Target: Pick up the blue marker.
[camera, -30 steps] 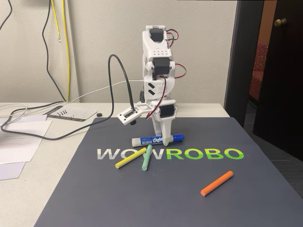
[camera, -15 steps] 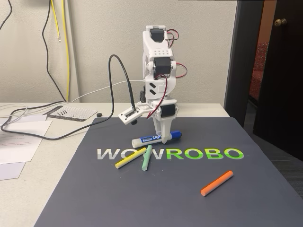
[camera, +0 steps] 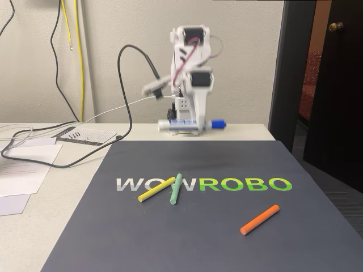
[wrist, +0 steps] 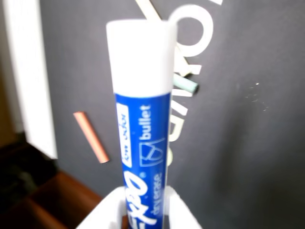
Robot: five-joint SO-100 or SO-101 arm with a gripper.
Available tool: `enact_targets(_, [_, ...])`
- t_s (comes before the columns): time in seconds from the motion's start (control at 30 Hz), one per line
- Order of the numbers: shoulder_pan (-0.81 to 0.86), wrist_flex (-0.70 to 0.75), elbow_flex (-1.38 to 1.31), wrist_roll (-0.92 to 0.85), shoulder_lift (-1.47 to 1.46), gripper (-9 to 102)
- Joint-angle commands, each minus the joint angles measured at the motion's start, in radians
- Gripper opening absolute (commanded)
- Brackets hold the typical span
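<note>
Fixed view: blue marker point(camera: 190, 124) is held level, clear of the dark mat point(camera: 215, 226), above its far edge, clamped in the pincer point(camera: 193, 126). Yellow stick point(camera: 156, 188) and green stick point(camera: 176, 188) are crossed mid-mat; orange stick point(camera: 260, 219) is laid toward the near right corner.
Wrist view: marker barrel point(wrist: 143, 133) is seen gripped between white fingers point(wrist: 102, 214), above the mat point(wrist: 248, 143).
</note>
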Motion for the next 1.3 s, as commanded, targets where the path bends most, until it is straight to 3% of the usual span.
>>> enact_targets(0.0, [0.008, -0.011, 0.038, 0.054, 0.196, 0])
enact_targets(0.53, [0.032, -0.181, 0.555, 0.166, 0.799, 0])
enact_targets(1.27, [0.063, -0.241, 0.601, 0.178, 0.804, 0])
